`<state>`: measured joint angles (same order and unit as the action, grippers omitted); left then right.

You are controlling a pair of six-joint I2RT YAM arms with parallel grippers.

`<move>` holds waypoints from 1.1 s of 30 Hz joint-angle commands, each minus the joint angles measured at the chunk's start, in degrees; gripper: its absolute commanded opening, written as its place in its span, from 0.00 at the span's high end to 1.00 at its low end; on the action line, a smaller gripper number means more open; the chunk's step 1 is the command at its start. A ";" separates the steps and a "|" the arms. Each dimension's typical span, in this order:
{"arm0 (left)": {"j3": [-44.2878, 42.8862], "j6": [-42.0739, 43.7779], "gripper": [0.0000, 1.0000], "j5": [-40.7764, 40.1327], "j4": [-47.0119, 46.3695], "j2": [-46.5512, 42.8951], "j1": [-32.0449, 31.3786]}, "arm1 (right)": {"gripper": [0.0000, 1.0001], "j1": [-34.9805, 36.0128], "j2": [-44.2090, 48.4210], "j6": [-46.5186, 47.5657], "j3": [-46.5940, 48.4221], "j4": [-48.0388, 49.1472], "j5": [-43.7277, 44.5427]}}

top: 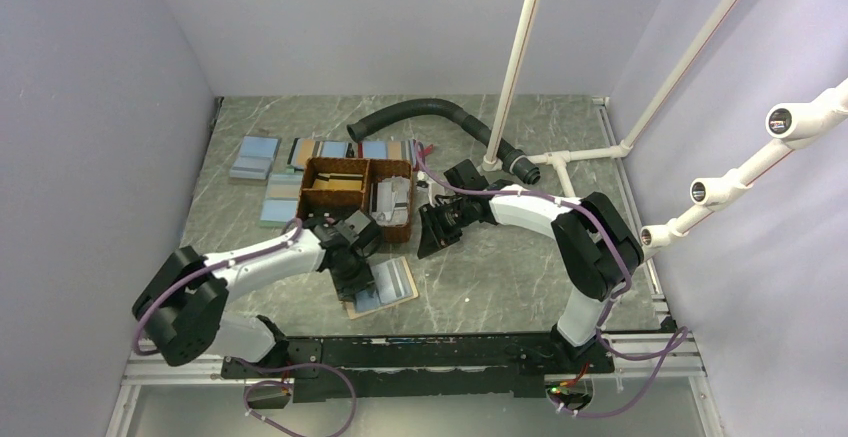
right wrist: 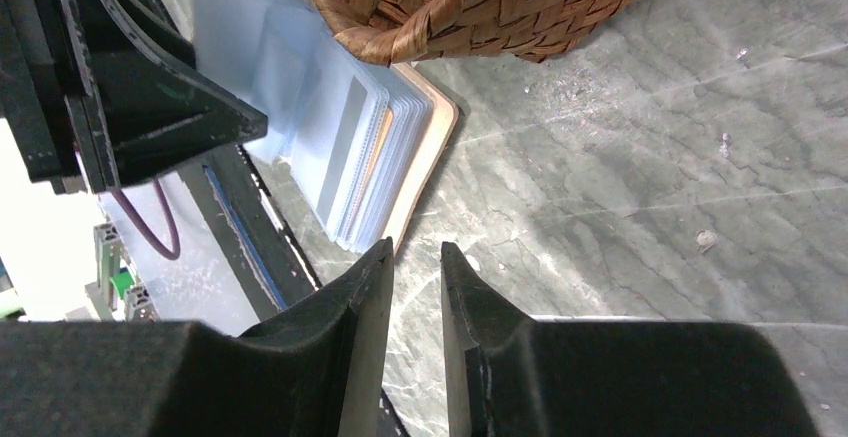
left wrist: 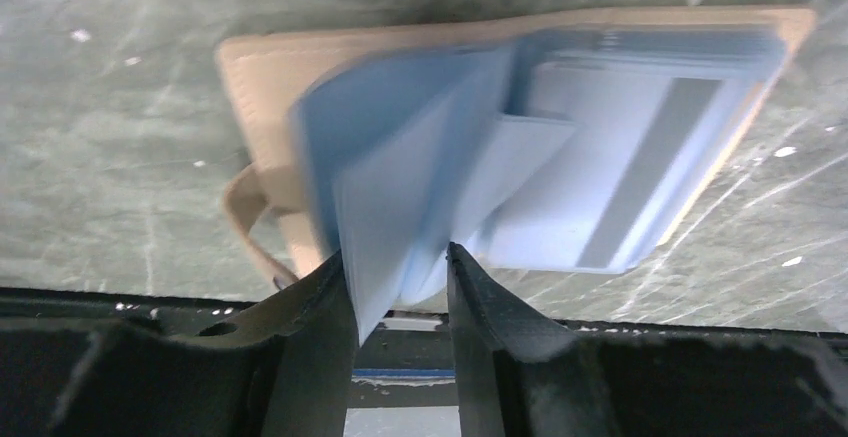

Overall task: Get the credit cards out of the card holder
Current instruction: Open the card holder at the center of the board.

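The card holder [top: 392,283] lies open on the table in front of the basket, tan rim [left wrist: 262,69] around light blue and grey pockets [right wrist: 352,153]. My left gripper [top: 358,275] is over its left half. In the left wrist view my left gripper [left wrist: 395,257] is open around raised light blue layers. They lean on the left finger, with a gap to the right finger. Whether they are part of the holder or a card free of its pocket I cannot tell. My right gripper [top: 426,247] hovers just right of the holder. Its jaws [right wrist: 415,247] stand narrowly open over bare table, holding nothing.
A brown woven three-compartment basket [top: 360,161] stands just behind the holder, its corner [right wrist: 470,7] close to both grippers. Open card holders with blue, grey and tan pockets lie at the back left. A black hose [top: 430,109] and white pipes [top: 515,67] are at the back right.
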<state>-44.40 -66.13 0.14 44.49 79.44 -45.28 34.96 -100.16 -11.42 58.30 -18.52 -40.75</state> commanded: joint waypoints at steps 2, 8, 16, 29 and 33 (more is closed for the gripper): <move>4.77 -3.94 0.56 -0.67 2.77 -8.06 2.10 | 0.74 0.08 1.91 0.96 0.23 0.51 -1.04; 5.64 -9.54 0.46 -5.63 13.33 -18.03 3.89 | 0.74 0.11 2.07 1.05 0.23 0.42 -1.26; 6.12 -2.27 0.46 -4.57 -2.31 -37.92 3.88 | 0.74 0.24 1.92 1.18 0.40 0.42 -1.95; 5.32 -0.82 0.43 5.73 -15.46 -15.73 3.89 | 0.74 0.64 1.53 1.84 0.67 0.16 -3.94; 6.25 -1.15 0.41 5.92 -17.74 -10.14 3.94 | 0.74 0.65 1.72 1.93 0.42 0.31 -3.90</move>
<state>-36.80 -68.14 4.58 29.56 66.22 -41.45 35.40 -100.16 -10.50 58.30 -18.57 -43.38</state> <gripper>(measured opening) 0.581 0.263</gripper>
